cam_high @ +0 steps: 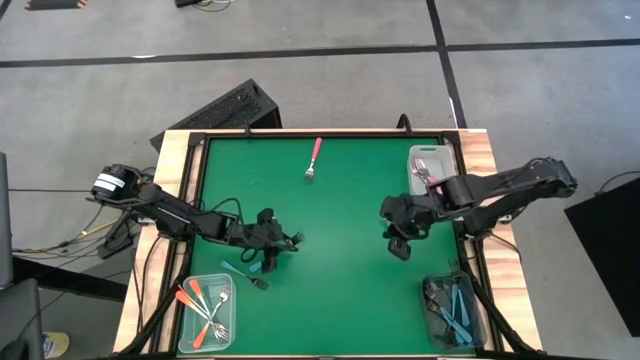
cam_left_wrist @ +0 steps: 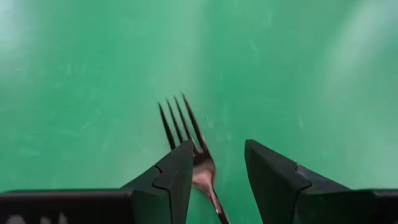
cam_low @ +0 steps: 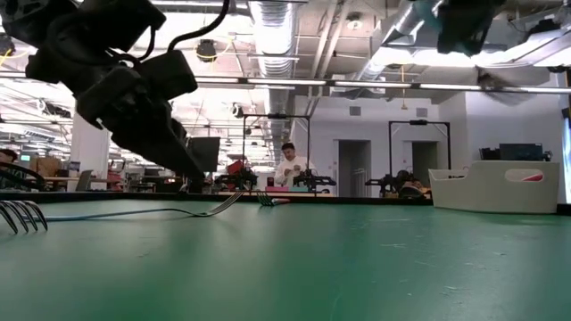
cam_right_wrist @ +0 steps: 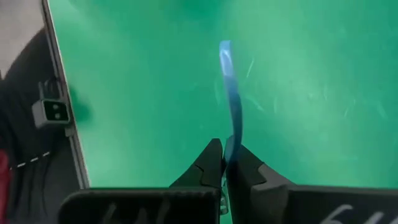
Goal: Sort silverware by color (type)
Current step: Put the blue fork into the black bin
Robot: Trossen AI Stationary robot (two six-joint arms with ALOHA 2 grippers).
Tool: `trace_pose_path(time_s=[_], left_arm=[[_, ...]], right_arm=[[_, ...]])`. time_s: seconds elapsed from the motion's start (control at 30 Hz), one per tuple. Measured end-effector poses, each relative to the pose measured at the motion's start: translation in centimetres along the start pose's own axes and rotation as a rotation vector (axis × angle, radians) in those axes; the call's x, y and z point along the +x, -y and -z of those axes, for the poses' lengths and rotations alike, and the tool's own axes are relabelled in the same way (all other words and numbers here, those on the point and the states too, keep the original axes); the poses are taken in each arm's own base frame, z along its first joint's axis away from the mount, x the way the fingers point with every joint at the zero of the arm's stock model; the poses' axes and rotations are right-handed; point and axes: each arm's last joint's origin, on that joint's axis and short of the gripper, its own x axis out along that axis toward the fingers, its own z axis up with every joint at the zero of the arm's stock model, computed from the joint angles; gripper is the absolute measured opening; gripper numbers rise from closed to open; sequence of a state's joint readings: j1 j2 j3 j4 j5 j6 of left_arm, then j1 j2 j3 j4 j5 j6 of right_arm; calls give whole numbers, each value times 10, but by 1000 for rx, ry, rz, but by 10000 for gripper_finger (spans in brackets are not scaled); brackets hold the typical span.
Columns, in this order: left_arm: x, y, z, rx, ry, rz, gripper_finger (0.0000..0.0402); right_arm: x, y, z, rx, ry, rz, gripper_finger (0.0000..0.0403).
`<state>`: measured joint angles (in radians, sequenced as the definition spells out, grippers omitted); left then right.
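Seen from above, the left gripper [cam_high: 268, 262] hung low over the green mat [cam_high: 340, 215], near its left front part. Its fingers [cam_left_wrist: 177, 177] stood apart, astride a fork [cam_left_wrist: 198, 155] lying flat on the mat; in the left wrist view the tines pointed away from the gripper and the neck ran back between the fingers, touching neither visibly. This fork [cam_high: 247, 273] had a light blue handle.

The right gripper [cam_high: 398, 243] hovered over the mat's right half. Its fingers were pinched on the lower end of a blue fork handle [cam_right_wrist: 231, 93], which rose away from the gripper above the mat.

A pink fork [cam_high: 313, 160] lay alone near the mat's far edge. Three bins stood at the edges: the front left bin [cam_high: 188, 330] held orange forks [cam_high: 200, 312], the front right bin [cam_high: 432, 330] blue forks [cam_high: 460, 310], and the far right bin [cam_high: 415, 172] pink forks [cam_high: 430, 176].
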<state>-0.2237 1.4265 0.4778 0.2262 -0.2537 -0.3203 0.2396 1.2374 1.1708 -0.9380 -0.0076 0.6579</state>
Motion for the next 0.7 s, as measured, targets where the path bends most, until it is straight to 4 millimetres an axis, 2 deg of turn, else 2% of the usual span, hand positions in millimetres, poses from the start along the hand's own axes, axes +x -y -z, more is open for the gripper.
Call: trace_pose_path(time_s=[0.33, 0.6, 0.7], left_arm=[[0, -1, 3, -16, -27, -25, 133], [0, -2, 5, -21, -37, -44, 133], [0, -2, 5, -22, -41, -49, 133]], right_arm=[[-4, -25, 60, 96, -349, 142, 21], [-12, -54, 94, 144, -430, 60, 21], [-12, -61, 103, 124, -383, 72, 25]])
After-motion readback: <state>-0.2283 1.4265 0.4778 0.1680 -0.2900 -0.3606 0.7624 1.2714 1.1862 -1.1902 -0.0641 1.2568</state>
